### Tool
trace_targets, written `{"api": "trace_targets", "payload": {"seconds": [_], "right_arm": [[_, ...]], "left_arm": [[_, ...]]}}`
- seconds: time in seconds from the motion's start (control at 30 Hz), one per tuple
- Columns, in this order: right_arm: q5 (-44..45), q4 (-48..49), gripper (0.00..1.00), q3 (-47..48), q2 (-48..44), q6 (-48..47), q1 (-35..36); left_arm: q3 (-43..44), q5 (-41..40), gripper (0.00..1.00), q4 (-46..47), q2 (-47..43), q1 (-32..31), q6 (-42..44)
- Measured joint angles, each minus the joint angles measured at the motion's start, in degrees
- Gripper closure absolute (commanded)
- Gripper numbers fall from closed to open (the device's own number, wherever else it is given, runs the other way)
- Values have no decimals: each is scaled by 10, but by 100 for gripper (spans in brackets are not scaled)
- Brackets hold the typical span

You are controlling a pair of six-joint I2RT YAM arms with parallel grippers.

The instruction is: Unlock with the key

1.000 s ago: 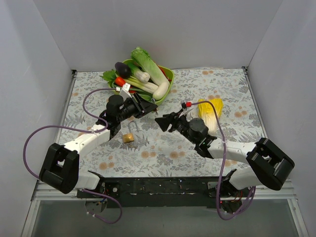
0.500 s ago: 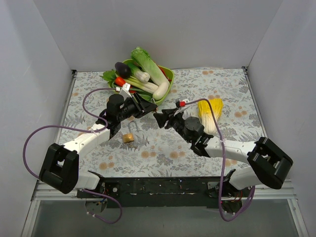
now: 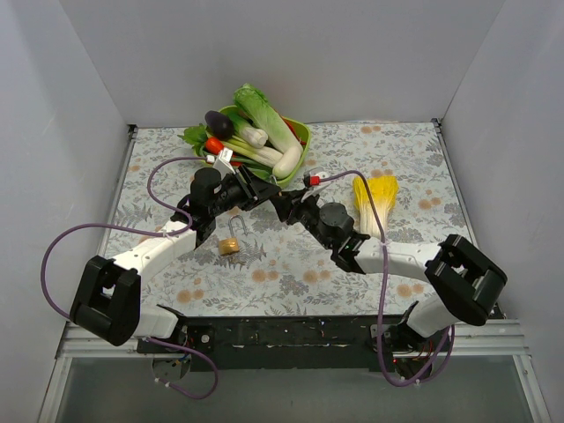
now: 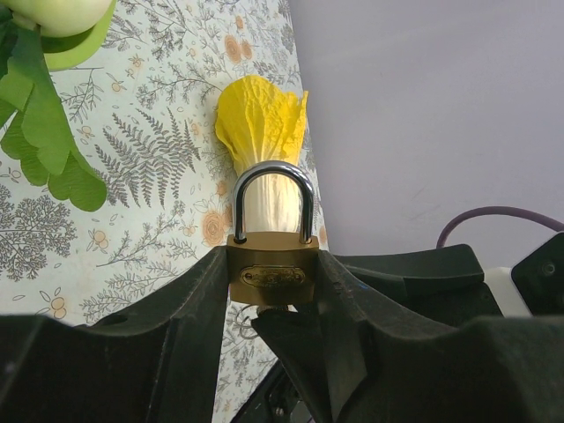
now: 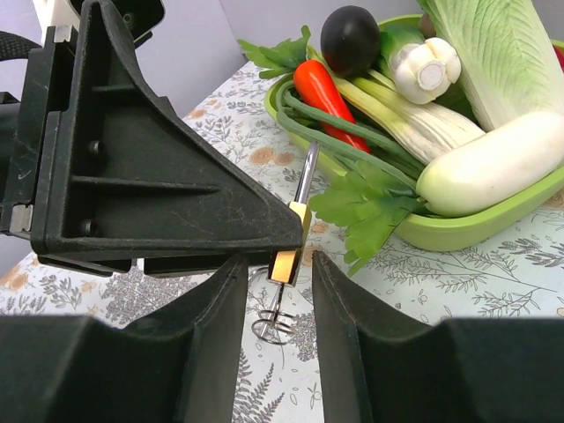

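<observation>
Three grey walls are seen around a counter [image 3: 291,273] covered in a leaf-and-flower print; a green bowl [image 3: 305,137] at the back is filled with vegetables [image 3: 264,119]; a padlock [image 4: 273,278] is clamped upright in the left gripper [image 4: 273,286]; the key [image 5: 279,300] is seen just beneath its body, between the parted fingers of the right gripper [image 5: 278,261], which are not closed on it.

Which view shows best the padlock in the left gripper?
Left wrist: the padlock faces the camera, body and shackle whole, in the left gripper. Right wrist shows only its thin edge; from the top, it is mostly hidden.
</observation>
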Motion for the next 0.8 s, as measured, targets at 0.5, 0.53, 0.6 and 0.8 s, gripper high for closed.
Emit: {"api": "trace_targets", "payload": {"seconds": [0.5,0.53,0.6,0.8], "right_arm": [[19,49,72,12,43,-8,0],[22,51,79,12,45,-9,0],[27,56,92,12,48,-10,0],[36,62,99,12,48,-12,0]], "left_arm": [[0,1,100,2,0,1,-4],[0,1,100,2,0,1,-5],[0,0,100,3,0,2,-5],[0,0,100,12,0,3,-5]]}}
